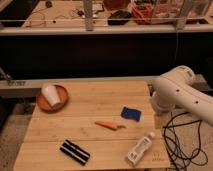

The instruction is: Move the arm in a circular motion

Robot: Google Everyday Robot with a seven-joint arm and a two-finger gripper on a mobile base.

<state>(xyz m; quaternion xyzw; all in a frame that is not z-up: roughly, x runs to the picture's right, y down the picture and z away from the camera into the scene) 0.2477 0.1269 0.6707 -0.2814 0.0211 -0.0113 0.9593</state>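
Arm point(181, 95): glossy white, thick rounded segments, standing just off the right edge of the wooden surface point(95, 107) and running out of frame at lower right; the gripper is not in view, so its state cannot be told. On the surface: reddish-brown bowl point(61, 101) at far left holding a tilted white cup point(50, 95); blue sponge point(131, 113) right of centre; carrot point(109, 125) near the middle; black twin-barrelled object point(75, 151) at front left; white bottle point(140, 148) lying at front right. Black cables point(185, 140) looped on the floor below the arm.
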